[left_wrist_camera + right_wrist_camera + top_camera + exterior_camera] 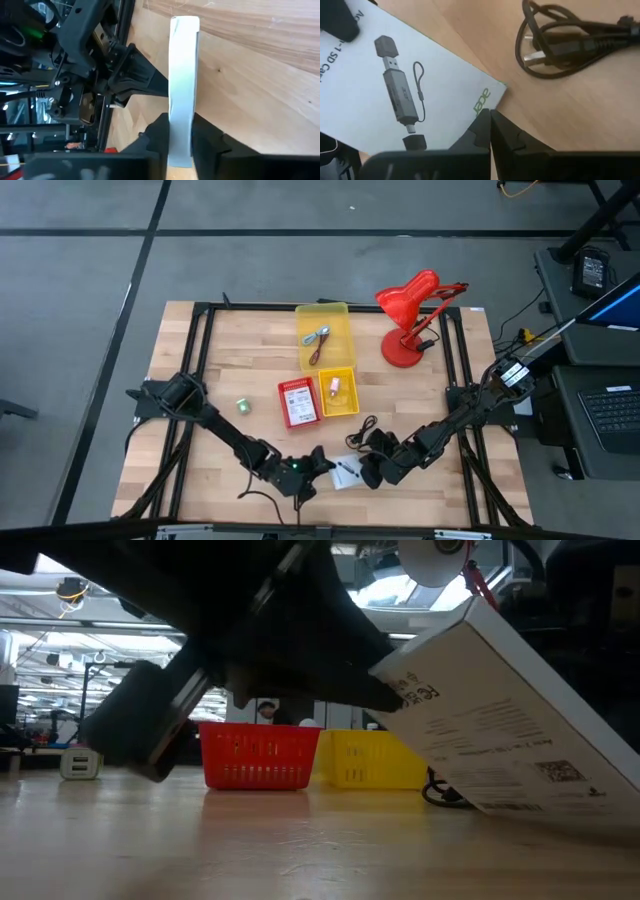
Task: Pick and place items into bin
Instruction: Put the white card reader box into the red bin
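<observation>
A white printed packet point(346, 473) sits near the table's near edge, between my two grippers. My left gripper point(180, 125) is shut on it from the left, and the left wrist view shows the packet point(183, 75) edge-on. My right gripper point(490, 114) is shut. Its tips stand at the packet's printed face point(395, 95), by the edge with the logo; I cannot tell whether they touch. The black cable point(570, 42) lies coiled on the wood just beyond. A tiny green piece point(242, 406) rests on the table to the left. My left gripper pinches the packet's left end point(181, 142) across its thin side, with one finger point(156, 131) on each broad face. It comes in from the table's left. The packet is tilted: the held end point(420, 680) is raised and the opposite end point(600, 825) is down by the table.
A large yellow bin point(340, 320) at the far side holds a blue-and-silver tool and a dark red cord. A small yellow bin point(350, 405) and a red bin point(283, 412) stand mid-table. The red desk lamp point(408, 315) is at the far right. A black frame borders the table.
</observation>
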Controlling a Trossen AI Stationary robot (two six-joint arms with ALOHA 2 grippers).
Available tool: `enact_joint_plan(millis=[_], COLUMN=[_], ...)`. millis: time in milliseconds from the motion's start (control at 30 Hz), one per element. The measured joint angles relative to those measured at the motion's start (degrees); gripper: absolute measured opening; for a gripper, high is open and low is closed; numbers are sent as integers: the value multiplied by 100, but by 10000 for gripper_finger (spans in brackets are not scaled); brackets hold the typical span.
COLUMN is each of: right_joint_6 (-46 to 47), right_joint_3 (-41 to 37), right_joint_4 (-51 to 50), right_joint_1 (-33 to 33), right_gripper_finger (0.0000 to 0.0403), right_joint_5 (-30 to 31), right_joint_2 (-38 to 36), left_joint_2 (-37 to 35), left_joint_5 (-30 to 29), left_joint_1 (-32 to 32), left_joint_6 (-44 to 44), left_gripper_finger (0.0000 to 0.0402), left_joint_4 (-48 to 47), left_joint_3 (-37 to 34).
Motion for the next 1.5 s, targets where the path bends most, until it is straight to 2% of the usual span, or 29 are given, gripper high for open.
enact_joint_plan(millis=[67,367,567,700,833,1100,1333,1500], right_joint_6=[-32,-190,-433,-538,-1051,-1679,-1822,-1894], right_joint_3=[0,-2,-2,-2,-4,-4,-4,-4], right_joint_4=[28,49,57,95,410,698,657,546], right_joint_1=[0,-2,-23,-35,-37,-38,-47,-145], right_gripper_finger=[0,0,0,0,0,0,0,0], right_joint_5=[76,234,425,504,698,744,745,933], right_joint_2=[0,2,7,7,9,9,9,9], left_joint_2=[0,-30,-402,-876,-1267,-2095,-2593,-2614], left_joint_5=[-127,-828,-1342,-1309,-1425,-2351,-2226,-2210], left_joint_1=[-47,-251,-389,-427,-412,-430,-394,-343], left_joint_6=[22,97,-348,-1004,-1604,-3107,-4673,-5449], left_gripper_finger=[40,40,40,40,40,39,39,39], left_joint_4=[-11,-161,-751,-1364,-2183,-3823,-5373,-6139], left_joint_3=[-2,-5,-4,-2,-4,-2,0,0])
